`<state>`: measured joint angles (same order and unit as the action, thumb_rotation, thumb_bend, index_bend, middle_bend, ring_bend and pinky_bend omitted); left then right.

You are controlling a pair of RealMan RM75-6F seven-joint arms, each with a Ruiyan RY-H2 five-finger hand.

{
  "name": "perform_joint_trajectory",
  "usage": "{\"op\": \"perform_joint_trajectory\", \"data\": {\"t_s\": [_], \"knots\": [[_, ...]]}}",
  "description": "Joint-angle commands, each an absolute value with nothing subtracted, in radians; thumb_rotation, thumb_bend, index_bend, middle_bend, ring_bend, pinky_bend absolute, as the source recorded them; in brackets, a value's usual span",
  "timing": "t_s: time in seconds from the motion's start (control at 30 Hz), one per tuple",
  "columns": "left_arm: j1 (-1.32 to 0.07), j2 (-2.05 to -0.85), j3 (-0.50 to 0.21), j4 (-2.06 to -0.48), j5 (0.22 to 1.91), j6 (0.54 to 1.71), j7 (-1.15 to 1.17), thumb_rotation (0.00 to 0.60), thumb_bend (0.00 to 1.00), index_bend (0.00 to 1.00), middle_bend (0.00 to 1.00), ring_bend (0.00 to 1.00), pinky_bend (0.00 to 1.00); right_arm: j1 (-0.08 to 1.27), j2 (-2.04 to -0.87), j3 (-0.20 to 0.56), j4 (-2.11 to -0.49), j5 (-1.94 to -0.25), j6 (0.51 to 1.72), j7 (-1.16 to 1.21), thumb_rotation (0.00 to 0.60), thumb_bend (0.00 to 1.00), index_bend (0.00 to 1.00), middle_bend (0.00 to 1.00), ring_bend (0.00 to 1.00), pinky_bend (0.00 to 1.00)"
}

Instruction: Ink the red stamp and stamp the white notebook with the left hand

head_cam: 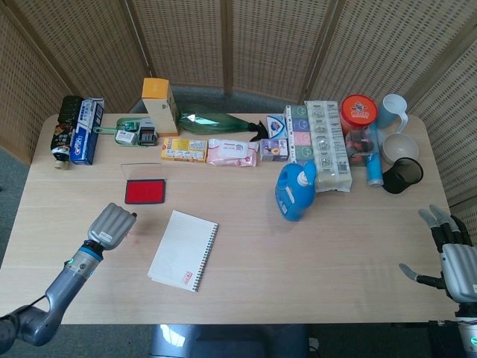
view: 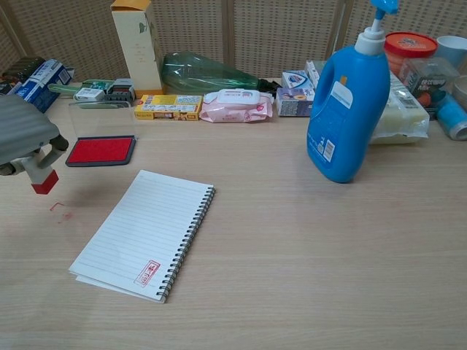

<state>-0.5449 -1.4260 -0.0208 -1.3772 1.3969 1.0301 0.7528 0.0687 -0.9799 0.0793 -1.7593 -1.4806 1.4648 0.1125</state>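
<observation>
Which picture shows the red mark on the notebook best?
The chest view: the red mark on the notebook looks big and close there. In the head view it is only a tiny red speck.

Blue detergent bottle (view: 347, 102) upright mid-table; pink wipes pack (view: 236, 105), green bottle (view: 208, 74) lying along back row.

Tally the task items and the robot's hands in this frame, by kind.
Hands: 2 (left hand, right hand)
Stamp: 1
Ink pad: 1
Notebook: 1
Total: 5
</observation>
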Motion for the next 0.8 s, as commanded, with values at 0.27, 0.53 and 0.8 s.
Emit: {"op": "perform_joint_trajectory", "data": {"t_s": [0.27,0.53,0.8], "knots": [[-0.560,-1.477,-0.023,-1.326,1.360,1.007,0.793,0.600,0.35,0.64,1.00,1.00,1.00,0.069,-0.978,0.081,-1.756,-1.477,1.464,0.121,0.523,0.00,0.03,0.00,0.00,0.00],[-0.567,-1.512,-0.018,-1.285,1.334,0.994,0.831,0.600,0.35,0.64,1.00,1.00,1.00,0.069,-0.975,0.081,-1.757,-1.478,1.465,0.128,0.522,0.00,0.03,0.00,0.00,0.00],[-0.572,-1.550,-0.022,-1.243,1.307,0.985,0.827,0.600,0.34,0.64,1.00,1.00,1.00,0.069,-0.973,0.082,-1.756,-1.476,1.465,0.131,0.524,0.00,0.03,0.00,0.00,0.00]]}}
